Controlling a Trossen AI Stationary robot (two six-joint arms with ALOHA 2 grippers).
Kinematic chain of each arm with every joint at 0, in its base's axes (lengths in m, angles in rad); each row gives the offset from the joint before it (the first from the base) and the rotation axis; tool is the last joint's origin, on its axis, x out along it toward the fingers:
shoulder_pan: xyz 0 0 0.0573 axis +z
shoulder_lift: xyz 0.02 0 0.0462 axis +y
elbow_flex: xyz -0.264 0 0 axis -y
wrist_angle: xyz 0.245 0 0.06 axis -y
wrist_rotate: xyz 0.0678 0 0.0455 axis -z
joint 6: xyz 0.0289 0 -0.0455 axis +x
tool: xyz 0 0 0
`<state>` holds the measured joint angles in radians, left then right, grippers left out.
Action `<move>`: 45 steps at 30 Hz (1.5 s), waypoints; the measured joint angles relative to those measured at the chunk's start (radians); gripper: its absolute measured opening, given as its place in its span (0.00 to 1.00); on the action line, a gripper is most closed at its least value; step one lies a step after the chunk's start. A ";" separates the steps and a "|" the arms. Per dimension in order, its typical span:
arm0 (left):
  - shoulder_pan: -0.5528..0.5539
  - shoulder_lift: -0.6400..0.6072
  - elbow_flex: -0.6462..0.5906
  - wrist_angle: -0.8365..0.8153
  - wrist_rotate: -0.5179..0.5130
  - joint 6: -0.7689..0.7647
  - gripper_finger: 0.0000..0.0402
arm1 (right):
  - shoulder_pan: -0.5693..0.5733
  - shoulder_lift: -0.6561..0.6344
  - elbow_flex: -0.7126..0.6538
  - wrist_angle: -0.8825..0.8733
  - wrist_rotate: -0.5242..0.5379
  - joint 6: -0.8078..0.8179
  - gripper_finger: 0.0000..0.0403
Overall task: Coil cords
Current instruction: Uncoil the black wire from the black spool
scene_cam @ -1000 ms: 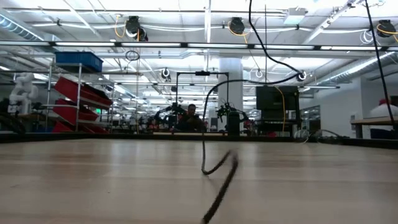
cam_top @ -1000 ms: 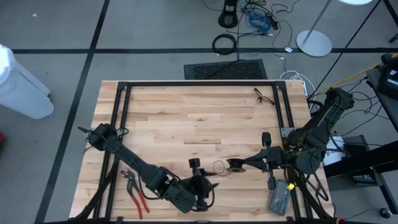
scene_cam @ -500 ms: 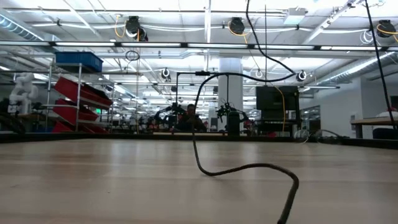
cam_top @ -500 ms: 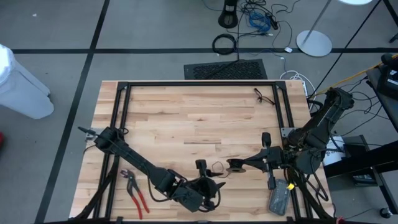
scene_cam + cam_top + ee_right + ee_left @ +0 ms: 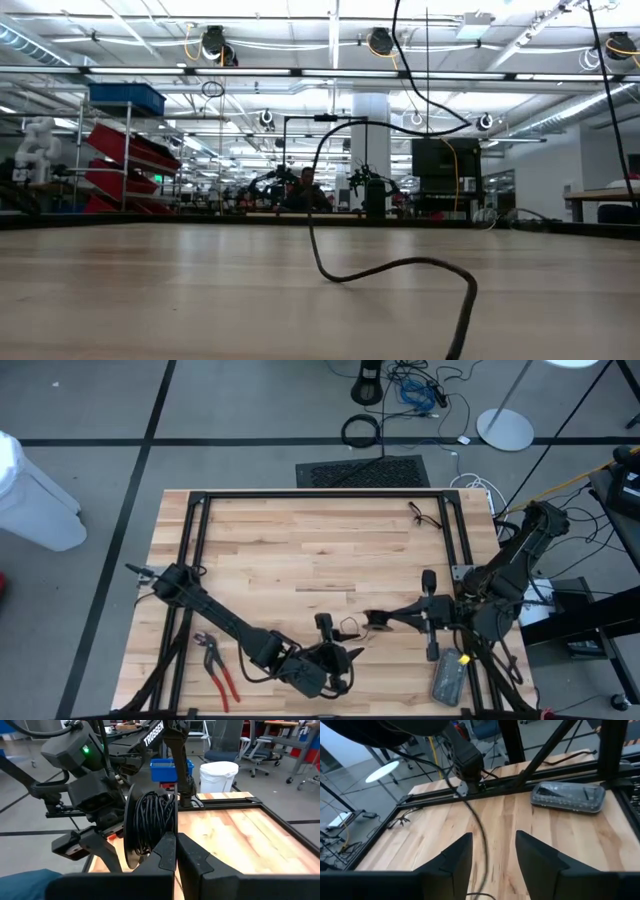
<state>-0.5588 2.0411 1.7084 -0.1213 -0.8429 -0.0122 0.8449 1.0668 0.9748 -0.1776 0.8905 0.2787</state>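
Two arms raised toward near edge, left tool [image 5: 352, 654] spread, right tool [image 5: 372, 618] pinching coiled cord [image 5: 150, 827]

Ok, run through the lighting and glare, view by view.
High view: even overhead light on the table, soft shadows. Low view: bright ceiling strips, the cord a dark silhouette. Left wrist view: a white floor disc glares. Right wrist view: a green light glows.

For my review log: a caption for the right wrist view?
Right gripper shut on the coiled cord, left gripper facing it.
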 joint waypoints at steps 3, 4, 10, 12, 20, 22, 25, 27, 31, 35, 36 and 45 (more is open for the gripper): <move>0.013 0.000 0.000 -0.004 -0.003 -0.001 0.33 | -0.016 0.000 0.000 0.000 -0.001 -0.011 0.00; 0.018 0.000 0.000 -0.010 -0.004 -0.003 0.31 | -0.022 0.000 0.000 0.000 0.000 -0.015 0.00; 0.046 -0.002 0.000 -0.128 -0.055 -0.008 0.28 | -0.072 0.000 0.000 0.000 -0.002 -0.072 0.00; 0.058 -0.003 0.000 -0.171 -0.056 -0.008 0.28 | -0.096 0.000 0.000 0.000 -0.004 -0.088 0.00; 0.122 -0.047 0.000 -0.357 -0.057 -0.023 0.28 | -0.217 -0.027 0.000 -0.016 -0.039 -0.168 0.00; 0.142 -0.073 0.000 -0.423 -0.058 -0.057 0.28 | -0.259 -0.044 0.000 -0.034 -0.079 -0.168 0.00; 0.173 -0.122 0.000 -0.532 -0.060 -0.086 0.28 | -0.328 -0.072 0.000 -0.058 -0.126 -0.172 0.00; 0.192 -0.158 0.000 -0.591 -0.056 -0.087 0.28 | -0.384 -0.097 0.000 -0.061 -0.173 -0.189 0.00; 0.224 -0.231 -0.005 -0.627 -0.051 -0.070 0.28 | -0.526 -0.159 0.000 -0.060 -0.294 -0.233 0.00; 0.277 -0.301 -0.065 -0.584 -0.042 -0.023 0.28 | -0.675 -0.220 0.000 -0.058 -0.434 -0.270 0.00; 0.299 -0.318 -0.091 -0.566 -0.031 -0.014 0.28 | -0.712 -0.231 0.000 -0.057 -0.469 -0.278 0.00; 0.450 -0.409 -0.384 -0.267 0.173 0.022 0.28 | -0.944 -0.156 -0.003 -0.043 -0.783 -0.266 0.00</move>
<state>-0.1088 1.6318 1.3239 -0.3888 -0.6701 0.0101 -0.0993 0.9106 0.9720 -0.2204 0.1076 0.0127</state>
